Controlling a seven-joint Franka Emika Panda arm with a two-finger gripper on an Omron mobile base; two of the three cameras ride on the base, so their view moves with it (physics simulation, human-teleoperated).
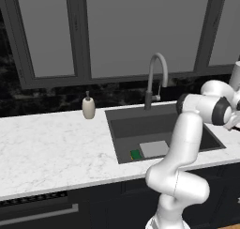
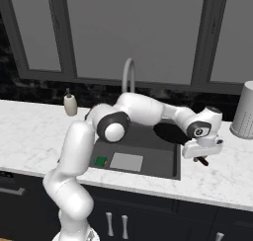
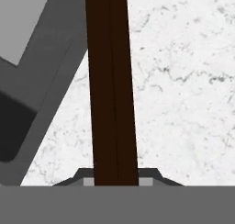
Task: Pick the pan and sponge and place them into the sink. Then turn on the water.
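Note:
My gripper [image 2: 200, 155] is to the right of the sink [image 2: 163, 172], low over the white marble counter, shut on the pan's thin dark handle [image 3: 110, 90]. In the hand view the handle runs straight up from between my fingertips [image 3: 146, 181]. The black round pan [image 2: 170, 132] shows behind my forearm at the sink's right rim, partly hidden. I cannot tell whether it rests on the counter or is lifted. The green sponge [image 1: 136, 154] [image 2: 101, 161] lies on the floor of the sink [image 1: 140, 125], beside a lighter grey patch. No water runs from the arched faucet [image 1: 157, 78] [image 2: 128, 74].
A soap dispenser bottle [image 1: 88, 107] [image 2: 70, 104] stands on the counter left of the sink. A ribbed grey canister [image 2: 244, 111] stands at the far right. A dark backsplash and windows close off the back.

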